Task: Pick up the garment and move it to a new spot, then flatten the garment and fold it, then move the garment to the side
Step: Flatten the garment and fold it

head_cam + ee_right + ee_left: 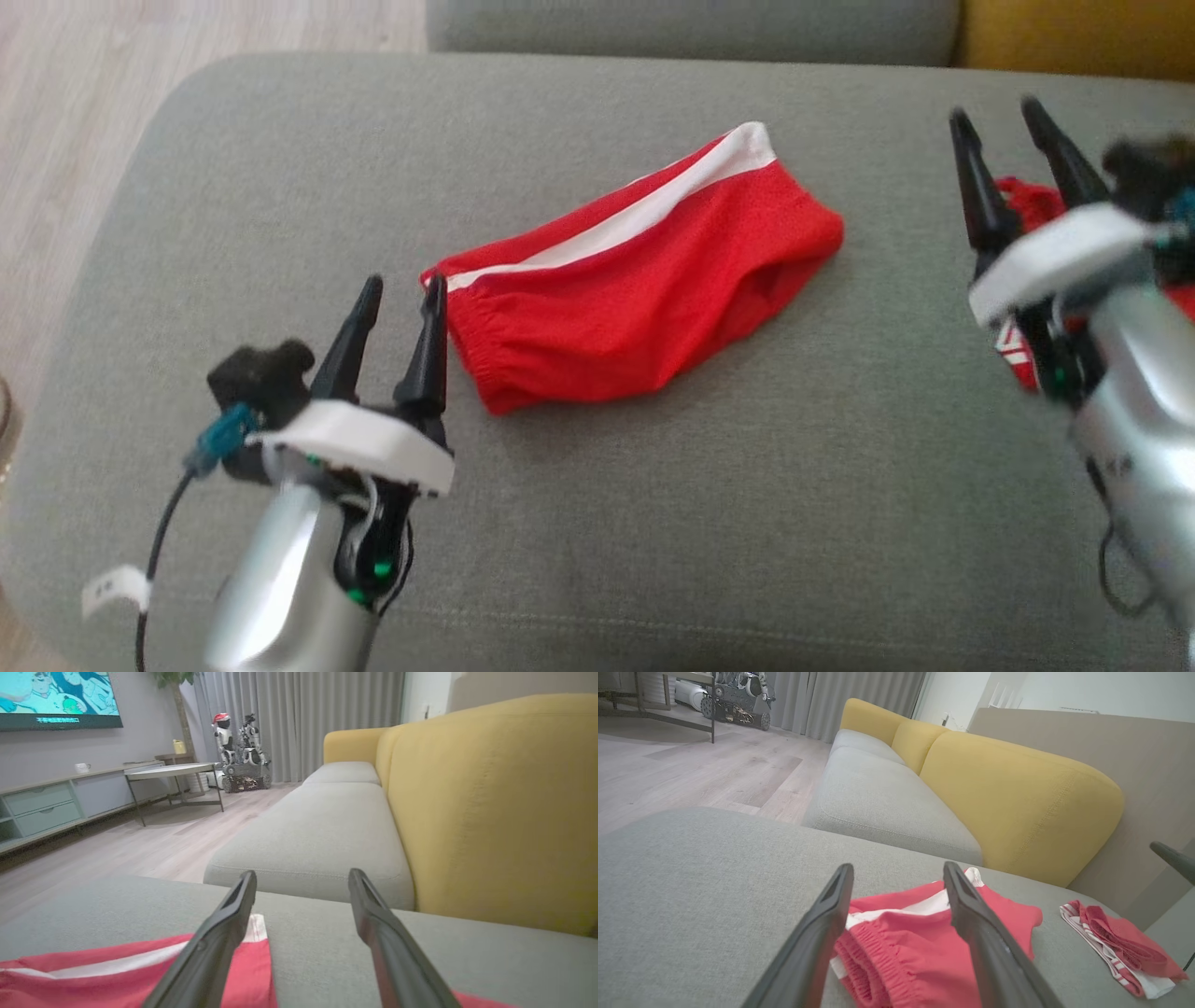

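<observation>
The garment (pixel 644 299), red shorts with a white side stripe, lies doubled over in the middle of the grey cushion (pixel 653 523). My left gripper (pixel 403 285) stands open at its left end, right fingertip close to the elastic waistband corner, nothing between the fingers. In the left wrist view the left gripper (pixel 899 868) points over the garment (pixel 896 947), whose waistband lies between and below the fingers. My right gripper (pixel 996 112) is open and empty, well to the right of the garment. In the right wrist view the right gripper (pixel 302 875) is above bare cushion, with the garment (pixel 117 975) at lower left.
A second red-and-white piece of clothing (pixel 1115 942) lies folded at the cushion's right side, partly under my right arm (pixel 1027 201). Yellow sofa backrests (pixel 1017 807) and a grey seat (pixel 317 844) stand beyond the cushion. Wood floor (pixel 84 112) lies off the left edge.
</observation>
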Tool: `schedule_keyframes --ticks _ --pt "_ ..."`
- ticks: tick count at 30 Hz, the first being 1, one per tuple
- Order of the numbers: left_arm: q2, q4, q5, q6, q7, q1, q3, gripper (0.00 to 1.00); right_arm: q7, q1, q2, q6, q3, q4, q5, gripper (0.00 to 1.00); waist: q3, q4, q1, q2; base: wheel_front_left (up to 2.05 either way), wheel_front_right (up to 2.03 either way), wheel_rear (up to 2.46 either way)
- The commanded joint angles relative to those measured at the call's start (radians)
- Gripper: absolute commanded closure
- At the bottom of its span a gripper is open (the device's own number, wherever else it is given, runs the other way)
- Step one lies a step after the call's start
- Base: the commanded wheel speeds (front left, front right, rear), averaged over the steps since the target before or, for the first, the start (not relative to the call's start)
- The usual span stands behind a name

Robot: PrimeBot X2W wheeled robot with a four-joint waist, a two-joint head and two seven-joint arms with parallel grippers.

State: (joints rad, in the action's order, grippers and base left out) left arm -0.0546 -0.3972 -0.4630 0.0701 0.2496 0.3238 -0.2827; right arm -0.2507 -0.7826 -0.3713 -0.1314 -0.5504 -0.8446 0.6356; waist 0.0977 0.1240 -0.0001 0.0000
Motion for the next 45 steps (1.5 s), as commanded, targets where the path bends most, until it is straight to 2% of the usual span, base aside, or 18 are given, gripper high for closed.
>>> schedule_keyframes --ticks 1,6,10,18,22,29,33,37,39,40,45 --pt "-0.004 0.049 0.022 -0.002 0.012 -0.003 0.046 0.00 -0.011 0.090 0.016 0.001 0.076 0.070 -0.076 0.00 -0.022 -0.021 0.0001 0.0000 0.00 0.00 0.00" --pt "0.001 0.098 0.059 0.007 0.012 -0.081 0.080 0.00 -0.011 0.300 0.087 0.001 0.291 0.237 -0.320 0.00 -0.038 -0.044 0.0001 0.0000 0.00 0.00 0.00" --pt "0.003 0.131 0.080 0.014 0.012 -0.138 0.105 0.00 -0.011 0.435 0.172 0.001 0.417 0.347 -0.448 0.00 -0.046 -0.057 0.0001 0.0000 0.00 0.00 0.00" --pt "0.004 0.170 0.056 -0.005 0.012 -0.205 0.108 0.00 -0.005 0.555 0.273 0.001 0.516 0.433 -0.531 0.00 -0.045 -0.065 0.0001 0.0000 0.00 0.00 0.00" --pt "0.004 0.183 0.046 -0.011 0.012 -0.206 0.093 0.00 0.049 0.555 0.303 0.001 0.531 0.438 -0.422 0.00 -0.025 -0.046 0.0001 0.0000 0.00 0.00 0.00" --pt "0.004 0.174 0.045 -0.007 0.012 -0.178 0.050 0.00 0.257 0.471 0.320 0.001 0.554 0.406 -0.021 0.00 0.023 0.020 0.0001 0.0000 0.00 0.00 0.00" --pt "0.004 0.167 0.043 -0.012 0.012 -0.163 0.025 0.00 0.371 0.400 0.321 0.001 0.590 0.342 0.134 0.00 0.054 0.070 0.0001 0.0000 0.00 0.00 0.00" --pt "0.004 0.148 0.033 -0.015 0.012 -0.146 -0.006 0.00 0.483 0.296 0.321 0.001 0.645 0.235 0.226 0.00 0.094 0.132 0.0001 0.0000 0.00 0.00 0.00" --pt "0.004 0.147 0.031 -0.015 0.012 -0.144 -0.011 0.00 0.499 0.275 0.321 0.001 0.658 0.209 0.232 0.00 0.101 0.141 0.0001 0.0000 0.00 0.00 0.00" --pt "0.004 0.147 0.021 -0.018 0.012 -0.140 -0.015 0.00 0.520 0.229 0.321 0.001 0.693 0.149 0.235 0.00 0.114 0.159 0.0001 0.0000 0.00 0.00 0.00" --pt "0.004 0.142 -0.001 -0.020 0.012 -0.132 -0.029 0.00 0.554 0.117 0.321 0.001 0.759 -0.003 0.219 0.00 0.139 0.191 0.0001 0.0000 0.00 0.00 0.00"
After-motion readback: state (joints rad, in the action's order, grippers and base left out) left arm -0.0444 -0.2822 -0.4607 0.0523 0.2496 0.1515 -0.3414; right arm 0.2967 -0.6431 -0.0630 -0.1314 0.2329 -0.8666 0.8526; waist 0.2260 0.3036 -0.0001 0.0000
